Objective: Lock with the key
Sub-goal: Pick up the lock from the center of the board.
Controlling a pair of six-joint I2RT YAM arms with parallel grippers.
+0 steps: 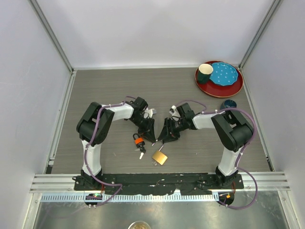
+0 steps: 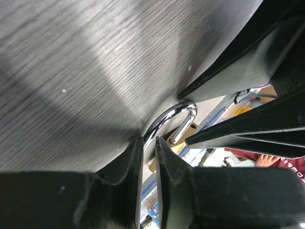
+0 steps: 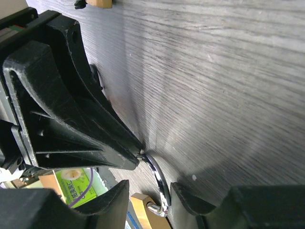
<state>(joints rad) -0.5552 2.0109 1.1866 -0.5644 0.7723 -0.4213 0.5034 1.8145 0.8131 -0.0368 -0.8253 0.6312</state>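
Steadying the padlock; key not yet taken

The left gripper (image 2: 148, 143) is nearly together about the chrome shackle (image 2: 171, 117); whether it pinches, I cannot tell. The right gripper (image 3: 150, 186) stands apart, astride the same shackle. The brass padlock (image 1: 159, 157) lies on the bench (image 1: 109, 86), the orange-headed key (image 1: 138, 142) at its ten o'clock. Next, I judge: one holds firm, the other fetches the key.

- Padlock (image 1: 159, 157): a square brass body with a silver shackle (image 2: 167, 118). The body lies turned like a diamond on the worktop (image 1: 95, 86), by the middle of the near edge. The shackle arches off toward the far edge, with one leg seated in the body and the other caught in the narrow gap of the left tool (image 2: 148, 143).
- Key (image 1: 139, 143): an orange and black head with a short silver blade pointing at the near edge. It lies flat just left of the padlock, apart from it.
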